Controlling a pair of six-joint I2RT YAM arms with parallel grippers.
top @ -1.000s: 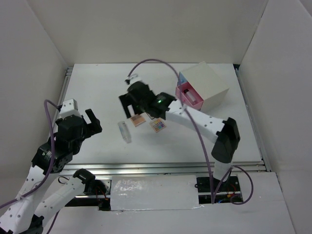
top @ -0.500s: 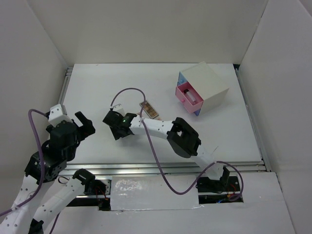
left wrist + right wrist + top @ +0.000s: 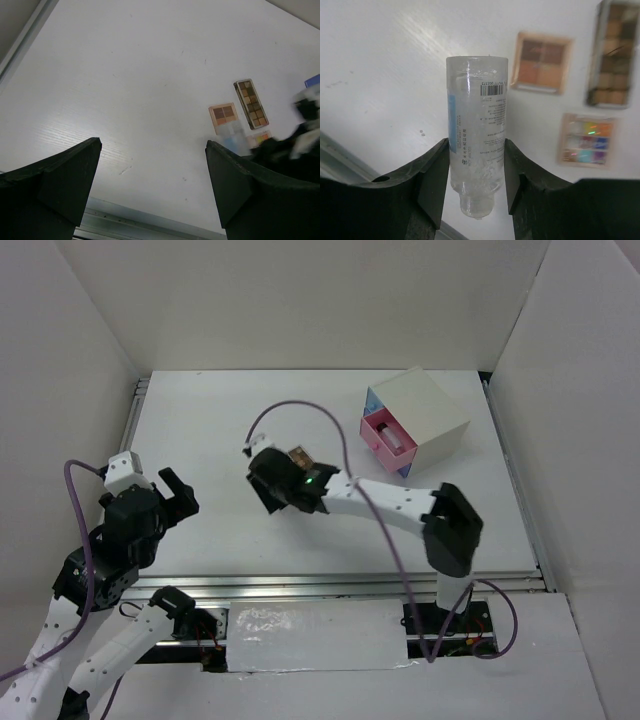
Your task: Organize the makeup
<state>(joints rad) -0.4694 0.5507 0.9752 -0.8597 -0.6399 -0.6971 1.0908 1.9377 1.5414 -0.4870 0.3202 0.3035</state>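
The only writing is on the clear tube (image 3: 477, 120). There's a barcode (image 3: 492, 89) near its top with digits above it, then a block of tiny print down the side next to a pale blue stripe. It's all too small for me to read, so I can't give a brand.

The right gripper (image 3: 476, 160) is clamped on that tube, with a finger (image 3: 432, 180) pressed against each side. It sits dead centre in the right wrist view, narrow neck end towards the bottom of the frame. It's off the table (image 3: 200, 430).

In that view the peach palette (image 3: 542, 62) is at upper middle, the brown palette (image 3: 612, 57) is in the upper right corner, and the multicoloured palette (image 3: 587, 140) is at mid right. All three lie flat.

From overhead, the white box (image 3: 420, 405) is at upper right. Its pink drawer (image 3: 385, 435) is pulled out with a pale tube (image 3: 397, 441) inside.

The left gripper (image 3: 172, 492) is at the left of the frame, jaws spread wide with nothing between them.
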